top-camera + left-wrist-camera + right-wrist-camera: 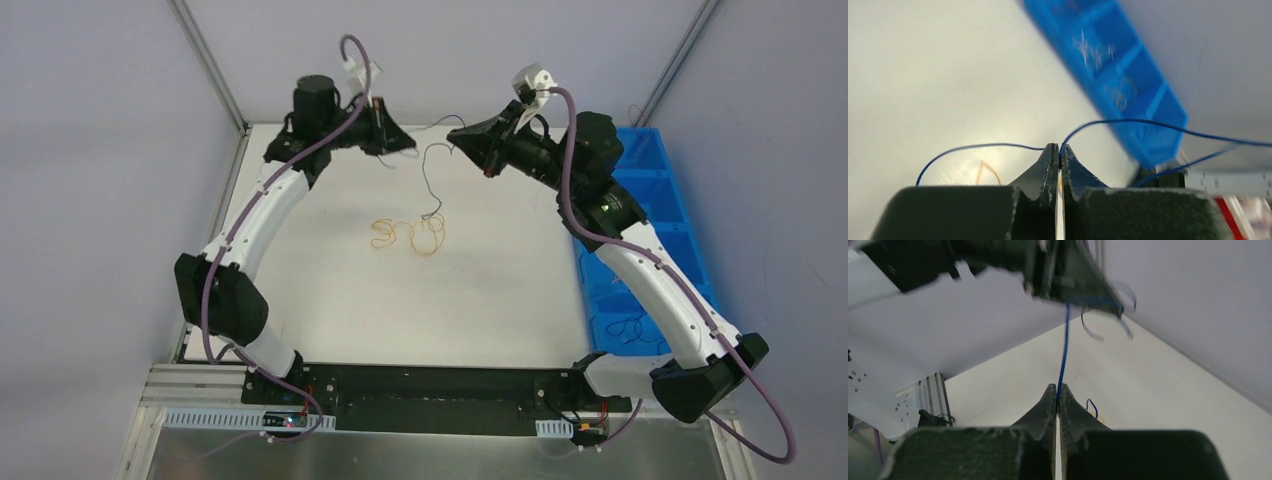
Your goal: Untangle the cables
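A: What do we see first, going from the biggest thing down?

B: The white bench [330, 300]. Along its right edge sits a blue compartment bin [690, 230]. The left arm [265, 205] and the right arm [650, 265] both reach to the far side of the bench, and their tips face each other a little apart.

A: And how do we read each end effector?

B: The left end effector [1058, 151] is closed, its fingers pinching a blue cable [1064, 350]. The right end effector [1058, 392] is clamped on the same cable. From the right wrist we see it run straight up from those fingers to the left one.

A: Where does the rest of that cable go?

B: Between the two tips a slack loop hangs down towards the bench. From the left wrist we see it arc out to both sides of the fingers.

A: And the others?

B: An orange cable [408, 236] lies curled on the middle of the bench, just under the hanging loop. We cannot tell whether the two touch. A dark cable [625, 330] lies in the bin's nearest compartment.
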### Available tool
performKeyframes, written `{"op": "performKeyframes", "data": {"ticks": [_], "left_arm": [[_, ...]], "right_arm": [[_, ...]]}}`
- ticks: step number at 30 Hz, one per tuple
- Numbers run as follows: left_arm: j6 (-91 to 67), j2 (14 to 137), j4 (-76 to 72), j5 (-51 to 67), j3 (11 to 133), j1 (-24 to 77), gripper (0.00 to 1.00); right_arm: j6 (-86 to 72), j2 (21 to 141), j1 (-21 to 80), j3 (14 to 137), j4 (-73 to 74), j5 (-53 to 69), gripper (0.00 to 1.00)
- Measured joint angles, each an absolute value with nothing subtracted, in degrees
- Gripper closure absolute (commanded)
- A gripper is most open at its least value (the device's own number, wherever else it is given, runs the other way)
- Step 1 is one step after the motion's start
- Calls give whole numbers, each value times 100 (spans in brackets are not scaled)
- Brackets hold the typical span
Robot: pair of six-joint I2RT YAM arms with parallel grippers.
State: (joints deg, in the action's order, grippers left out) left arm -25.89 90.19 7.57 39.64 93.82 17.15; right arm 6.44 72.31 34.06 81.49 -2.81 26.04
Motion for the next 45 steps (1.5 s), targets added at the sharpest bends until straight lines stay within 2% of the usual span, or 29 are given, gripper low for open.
{"op": "performKeyframes", "data": {"ticks": [2,3,4,5,6,11,16,25,34,36,41,45], "left_arm": [[-2342,9218,967,4403,8838,1833,92],[-2248,9273,1024,4626,8558,1927,80],[-2193,9284,1026,4783,8342,1994,58],[-2123,9266,1017,4908,8123,2060,43],[-2069,9218,961,4995,7953,2110,36],[-1951,8794,567,5159,7430,1664,17],[-1343,7972,113,5078,6582,1428,9],[-272,7629,-504,5043,5568,1675,9],[34,8438,-1522,4584,5581,2589,11],[-82,8698,-1756,4471,5623,2799,21],[-329,9408,-2333,4080,5752,3039,60],[-475,9946,-2613,3835,6023,2991,95]], "right_arm": [[652,7223,3404,8377,-318,2414,100],[663,7216,3404,8460,-318,2309,100],[674,7216,3404,8512,-266,2204,100],[683,7218,3404,8517,-246,2115,100],[687,7223,3400,8517,-233,2038,100],[672,7227,3393,8584,-209,1820,100],[644,7277,3393,8860,-185,1682,100],[582,7450,3393,9268,-180,1559,100],[460,7647,3393,9445,3,1498,100],[425,7658,3393,9502,56,1468,100],[283,7684,3393,9773,152,1385,100],[189,7686,3393,9972,331,1295,100]]}}
